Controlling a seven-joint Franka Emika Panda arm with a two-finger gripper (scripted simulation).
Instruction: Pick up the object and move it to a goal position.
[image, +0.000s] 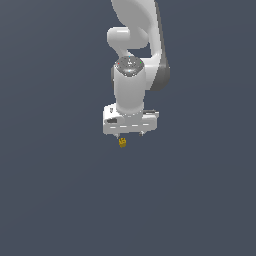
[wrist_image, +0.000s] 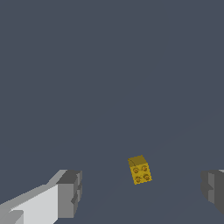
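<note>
The object (image: 122, 142) is a tiny yellow-orange block with darker round marks on one face. In the exterior view it lies on the dark grey floor just below the white gripper (image: 129, 134), toward its left finger. In the wrist view the object (wrist_image: 140, 169) lies between the two grey fingertips (wrist_image: 70, 192), nearer the middle, touching neither. The gripper (wrist_image: 142, 190) is open wide and holds nothing. Its fingers show only as short stubs under the hand in the exterior view.
The white arm (image: 132, 75) rises from the hand to the top of the exterior view. The flat dark grey floor (image: 60, 200) spreads all around with nothing else on it.
</note>
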